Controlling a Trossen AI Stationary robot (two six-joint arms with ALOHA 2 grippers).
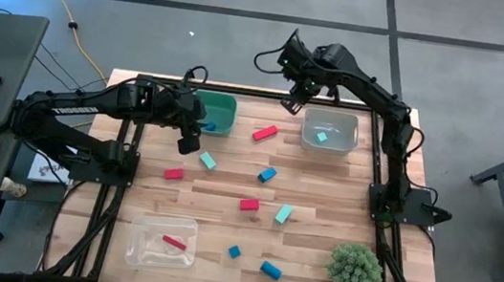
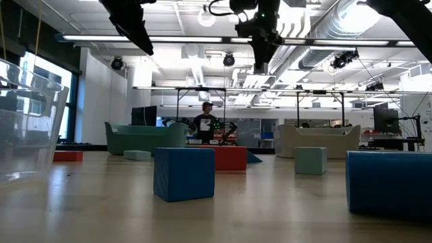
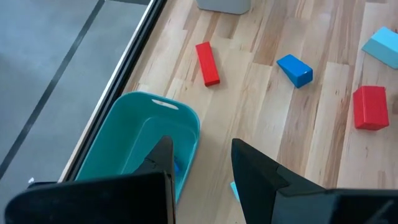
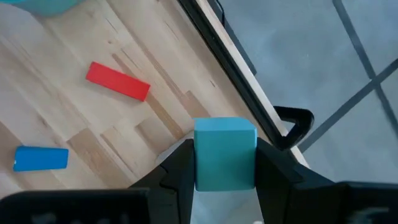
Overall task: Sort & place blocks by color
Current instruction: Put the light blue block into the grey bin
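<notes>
1. Right pincer [image 4: 224, 180] is clamped on a light teal block [image 4: 224, 152], pressed between its two dark fingers; in the high view this right pincer [image 1: 294, 96] hangs at the far edge of the tabletop, just beside the clear bin [image 1: 330, 131].
2. That clear bin already holds one light teal block [image 1: 323, 137].
3. Left pincer [image 3: 202, 168] has its fingers parted with nothing between them; in the high view it [image 1: 190, 139] sits beside the teal bin [image 1: 218, 113], with a light teal block [image 1: 207, 161] on the wood just past it.
4. The teal bin [image 3: 134, 146] lies right under the left fingers, and something blue shows inside it by the near wall.
5. Loose blocks lie spread over the tabletop [image 1: 321, 203]: a red bar [image 1: 264, 133] between the two far bins, a blue block [image 1: 267, 174] and a red block [image 1: 174, 174] in the middle band, another red block [image 1: 249, 204] next to a light teal bar [image 1: 282, 214].
6. Nearer the front edge lie a small blue cube [image 1: 235, 251] and a blue bar [image 1: 271, 270].
7. A second clear bin [image 1: 161, 243] at the front left holds a red bar [image 1: 174, 241].
8. A spiky green plant ball [image 1: 355, 267] stands at the front right corner.
9. In the low view a person [image 2: 205, 124] is in the room beyond the tabletop.
</notes>
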